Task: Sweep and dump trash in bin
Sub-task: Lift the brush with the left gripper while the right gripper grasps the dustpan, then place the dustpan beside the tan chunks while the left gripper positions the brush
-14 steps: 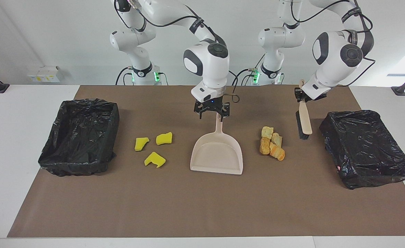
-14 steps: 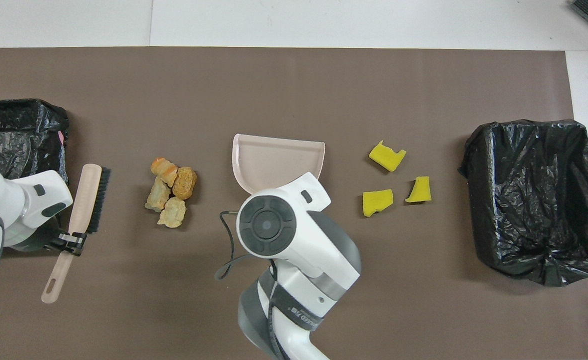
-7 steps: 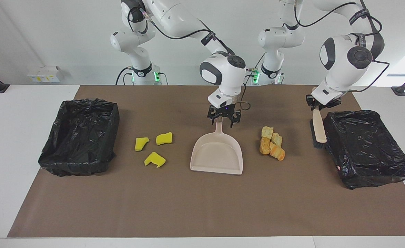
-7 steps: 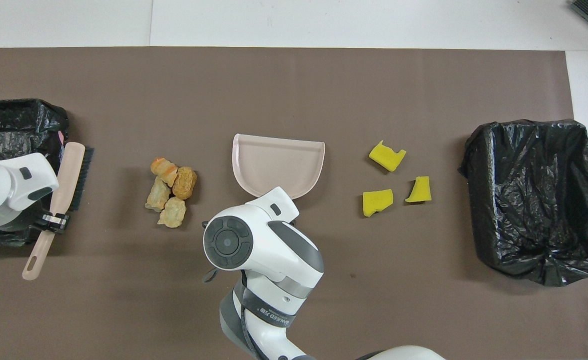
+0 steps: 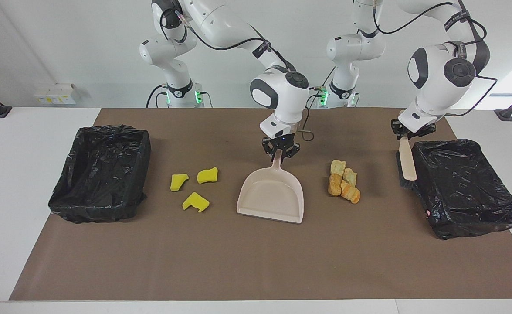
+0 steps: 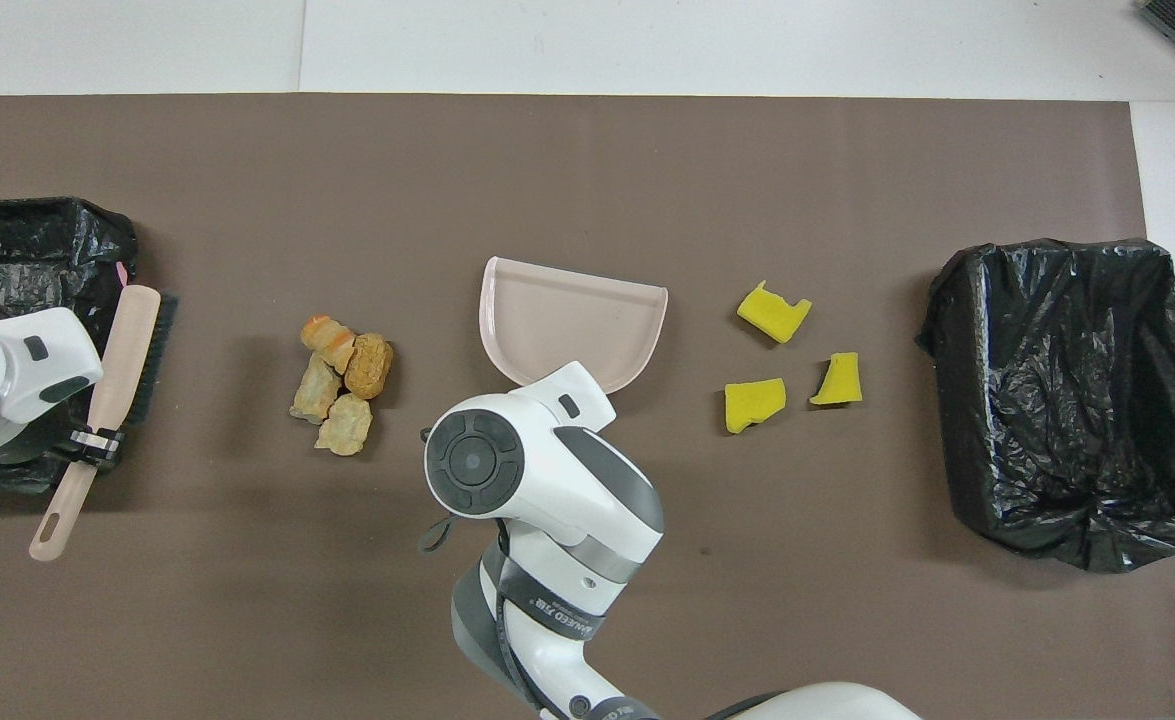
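Beside the dustpan (image 5: 271, 198), four bread chunks (image 5: 344, 186) — cluster running toward the robots.

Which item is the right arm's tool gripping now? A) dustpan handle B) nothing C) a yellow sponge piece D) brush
A: the right tool is shut on the handle of the beige dustpan, while the left tool holds the brush beside the bin.
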